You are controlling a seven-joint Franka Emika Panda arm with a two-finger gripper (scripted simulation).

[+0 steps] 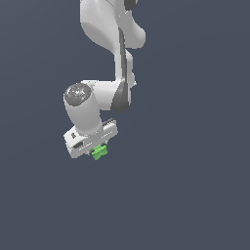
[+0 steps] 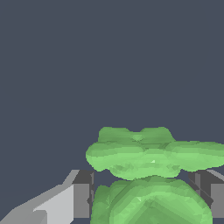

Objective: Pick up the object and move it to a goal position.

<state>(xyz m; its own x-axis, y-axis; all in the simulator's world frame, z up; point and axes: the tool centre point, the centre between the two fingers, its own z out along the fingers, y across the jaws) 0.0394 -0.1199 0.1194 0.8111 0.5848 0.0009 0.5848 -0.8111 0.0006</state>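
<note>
The object is a small bright green knobbly lump point(image 1: 99, 152) sitting right under my white gripper point(image 1: 96, 150) in the exterior view, left of the middle. In the wrist view the green lump point(image 2: 151, 162) fills the space between my two fingers, a grey-tipped finger point(image 2: 82, 197) on one side and another point(image 2: 209, 192) on the other. The fingers press against its sides, so the gripper is shut on it. Most of the fingers are hidden behind the hand in the exterior view.
The white arm point(image 1: 105, 34) comes down from the top of the exterior view. A plain dark grey-blue ground point(image 1: 195, 195) surrounds everything, with no other objects or edges in sight.
</note>
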